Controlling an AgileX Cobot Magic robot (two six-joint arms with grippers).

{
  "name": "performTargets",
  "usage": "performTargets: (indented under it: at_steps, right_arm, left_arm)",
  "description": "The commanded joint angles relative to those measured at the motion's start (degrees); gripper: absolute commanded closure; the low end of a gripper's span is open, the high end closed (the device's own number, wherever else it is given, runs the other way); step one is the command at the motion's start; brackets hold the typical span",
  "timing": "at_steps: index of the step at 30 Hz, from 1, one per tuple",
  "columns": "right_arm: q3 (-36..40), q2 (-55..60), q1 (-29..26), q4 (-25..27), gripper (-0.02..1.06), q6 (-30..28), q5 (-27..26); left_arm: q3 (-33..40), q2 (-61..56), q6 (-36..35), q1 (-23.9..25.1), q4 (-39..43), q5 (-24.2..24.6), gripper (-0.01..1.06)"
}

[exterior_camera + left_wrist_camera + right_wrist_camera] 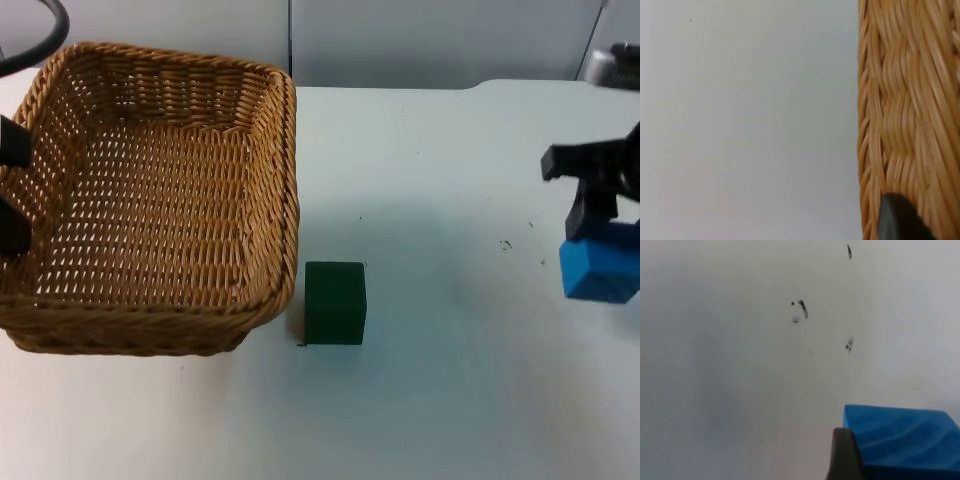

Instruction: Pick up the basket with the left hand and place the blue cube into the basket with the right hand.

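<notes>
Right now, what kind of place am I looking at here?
Probably a robot test bench or lab, not a home: a bare white table against a grey partition wall, holding just a wicker basket, a green cube and a blue cube at the right gripper.

One basket (150, 200), one blue cube (598, 268), one green cube (334, 303)

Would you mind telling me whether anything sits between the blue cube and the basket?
Yes: a dark green cube stands on the table just right of the basket, roughly between it and the blue cube at the right end effector.
</notes>
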Motion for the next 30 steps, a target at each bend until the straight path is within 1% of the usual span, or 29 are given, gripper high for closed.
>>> performTargets:
  at_steps: [1,3,4,6,8,9,11,12,13,14,16,17,18,20,21,22,23,27,28,30]
  right_arm:
    - [-1.76,-2.31,0.22,-0.38,1.05,-1.42,3.38]
    - [-5.28,-5.55,0.22,0.12,1.05,-3.39,7.71]
    - [-5.28,-5.55,0.22,0.12,1.05,-3.39,7.71]
    - [-8.03,-7.88,0.71,1.07,1.05,-5.03,10.31]
    - [-12.03,-10.42,2.53,3.57,1.05,-6.89,12.32]
    - [-12.03,-10.42,2.53,3.57,1.05,-6.89,12.32]
    - [-16.07,-11.27,4.59,5.32,1.05,-7.92,13.54]
    - [-17.86,-11.27,5.90,5.48,1.05,-7.92,14.21]
    - [-17.86,-11.27,5.90,5.48,1.05,-7.92,14.21]
    - [-19.97,-11.27,7.18,5.73,1.05,-7.92,14.74]
    - [-23.02,-11.27,10.57,5.84,1.05,-7.92,14.04]
    - [-24.74,-11.27,12.99,6.12,1.05,-7.82,12.82]
    - [-24.74,-11.27,12.99,6.12,1.05,-7.82,12.82]
    - [-26.17,-11.03,15.88,6.71,1.05,-7.73,11.34]
    - [-27.21,-10.29,18.64,7.46,1.05,-7.89,9.22]
    - [-27.93,-9.66,20.05,7.46,1.05,-7.89,8.09]
    - [-27.93,-9.66,20.05,7.46,1.05,-7.89,8.09]
    - [-30.02,-5.26,25.46,7.46,1.05,-7.79,4.66]
    - [-30.02,-5.26,25.46,7.46,1.05,-7.79,4.66]
    - [-31.35,-2.30,27.68,7.58,1.05,-7.79,3.18]
  left_arm:
    - [0.15,-0.80,-0.02,0.09,-1.24,0.24,1.05]
    - [0.15,-0.80,-0.02,0.09,-1.24,0.24,1.05]
    - [0.15,-0.80,-0.02,0.09,-1.24,0.24,1.05]
    - [0.15,-0.80,-0.02,0.09,-1.35,0.22,1.05]
    - [0.15,-0.80,-0.02,0.09,-1.35,0.22,1.05]
    - [0.15,-0.80,-0.02,0.09,-1.35,0.22,1.05]
    - [0.15,-0.80,-0.02,0.09,-1.35,0.22,1.05]
    - [0.15,-0.80,-0.02,0.09,-1.35,0.22,1.05]
    - [0.15,-0.80,-0.02,0.09,-1.35,0.22,1.05]
    - [0.15,-0.80,-0.02,0.09,-1.35,0.22,1.05]
    - [0.15,-0.80,-0.02,0.09,-1.56,0.22,1.05]
    - [0.15,-0.80,-0.02,0.09,-1.70,0.22,1.05]
    - [0.15,-0.80,-0.02,0.09,-1.70,0.22,1.05]
    - [0.15,-0.80,-0.02,0.09,-2.24,0.22,1.05]
    - [0.15,-0.80,-0.02,0.09,-2.59,0.22,1.05]
    - [0.15,-0.80,-0.02,-0.02,-2.72,0.22,1.05]
    - [0.15,-0.80,-0.02,-0.02,-2.72,0.22,1.05]
    - [0.01,-0.80,-0.02,-0.02,-3.23,0.36,1.05]
    - [0.01,-0.80,-0.02,-0.02,-3.23,0.36,1.05]
    - [0.01,-0.80,-0.02,-0.02,-3.20,0.48,1.05]
